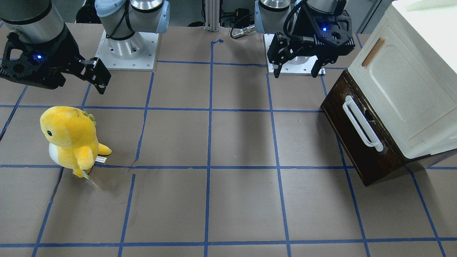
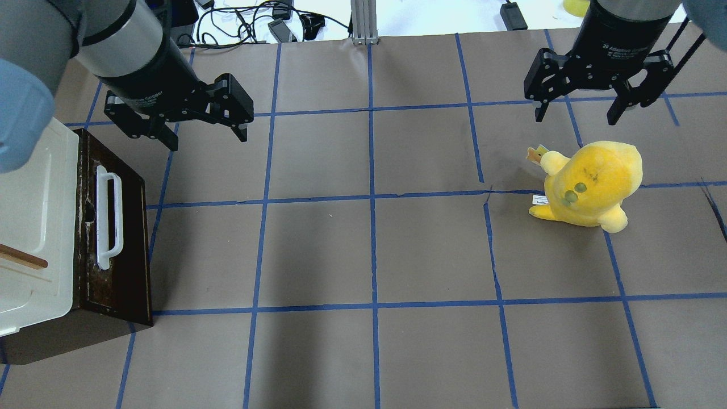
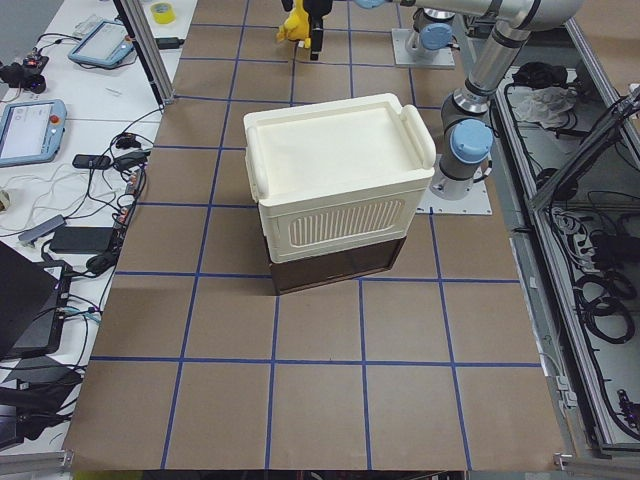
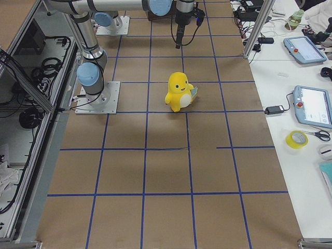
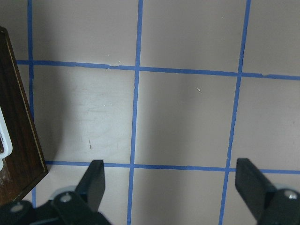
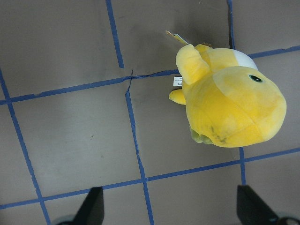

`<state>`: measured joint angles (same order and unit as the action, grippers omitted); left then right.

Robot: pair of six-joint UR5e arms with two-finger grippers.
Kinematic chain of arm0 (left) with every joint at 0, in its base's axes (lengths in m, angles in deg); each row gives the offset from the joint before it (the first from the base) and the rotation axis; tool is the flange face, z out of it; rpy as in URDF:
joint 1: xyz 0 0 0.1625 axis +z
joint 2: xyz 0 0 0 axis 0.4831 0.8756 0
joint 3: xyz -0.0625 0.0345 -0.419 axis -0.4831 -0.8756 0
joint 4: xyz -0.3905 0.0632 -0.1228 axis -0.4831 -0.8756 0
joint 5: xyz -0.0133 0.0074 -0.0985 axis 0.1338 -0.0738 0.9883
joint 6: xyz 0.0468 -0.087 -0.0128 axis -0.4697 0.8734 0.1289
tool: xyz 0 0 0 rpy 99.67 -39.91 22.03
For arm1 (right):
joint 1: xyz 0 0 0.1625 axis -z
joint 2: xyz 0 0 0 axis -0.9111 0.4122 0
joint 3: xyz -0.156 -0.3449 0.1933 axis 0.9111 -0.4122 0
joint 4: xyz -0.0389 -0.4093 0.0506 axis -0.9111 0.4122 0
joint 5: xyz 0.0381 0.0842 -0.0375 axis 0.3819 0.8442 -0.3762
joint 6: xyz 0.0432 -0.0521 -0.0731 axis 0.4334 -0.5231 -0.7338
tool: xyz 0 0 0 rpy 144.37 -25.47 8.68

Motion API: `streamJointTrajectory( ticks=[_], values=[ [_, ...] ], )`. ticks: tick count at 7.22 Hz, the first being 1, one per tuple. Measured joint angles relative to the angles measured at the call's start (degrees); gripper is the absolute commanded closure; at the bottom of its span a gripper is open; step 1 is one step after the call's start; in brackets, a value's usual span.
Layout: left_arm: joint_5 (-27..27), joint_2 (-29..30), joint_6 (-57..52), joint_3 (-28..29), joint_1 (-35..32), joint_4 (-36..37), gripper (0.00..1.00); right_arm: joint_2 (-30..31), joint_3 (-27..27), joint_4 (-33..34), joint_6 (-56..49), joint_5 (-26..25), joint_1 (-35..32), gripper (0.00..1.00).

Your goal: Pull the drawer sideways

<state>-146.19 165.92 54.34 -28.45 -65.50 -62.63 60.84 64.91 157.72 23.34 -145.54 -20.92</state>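
The drawer [image 1: 357, 142] has a dark brown wooden front and a long white bar handle [image 1: 361, 123]. It sits under a cream cabinet [image 1: 403, 78] at the table's end on my left. It also shows in the overhead view [image 2: 122, 238] and at the left edge of the left wrist view [image 5: 18, 122]. My left gripper [image 2: 207, 139] is open and empty. It hovers above the table beside the drawer's near corner, apart from the handle [image 2: 108, 216], and shows in the front view [image 1: 295, 71]. My right gripper [image 2: 575, 116] is open and empty above a yellow plush.
A yellow plush dinosaur [image 2: 590, 182] stands on the table's right half, just below the right gripper; it also shows in the right wrist view [image 6: 229, 103]. The cabinet door carries a small wooden handle [image 1: 373, 51]. Blue tape lines grid the brown table.
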Motion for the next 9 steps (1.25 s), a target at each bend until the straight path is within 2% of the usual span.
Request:
streamJointTrajectory(
  ticks=[3,5,7,9],
  values=[
    [-0.7,1.5,0.8,-0.8,-0.7,-0.3,0.0,0.0,0.0,0.0,0.0,0.0,0.0,0.0],
    [-4.6,4.8,2.9,-3.0,-3.8,-0.9,0.0,0.0,0.0,0.0,0.0,0.0,0.0,0.0],
    [-12.7,7.7,4.4,-8.8,-5.3,-2.4,0.0,0.0,0.0,0.0,0.0,0.0,0.0,0.0],
    [-25.4,10.6,7.6,-15.2,-5.4,-3.1,0.0,0.0,0.0,0.0,0.0,0.0,0.0,0.0]
  ],
)
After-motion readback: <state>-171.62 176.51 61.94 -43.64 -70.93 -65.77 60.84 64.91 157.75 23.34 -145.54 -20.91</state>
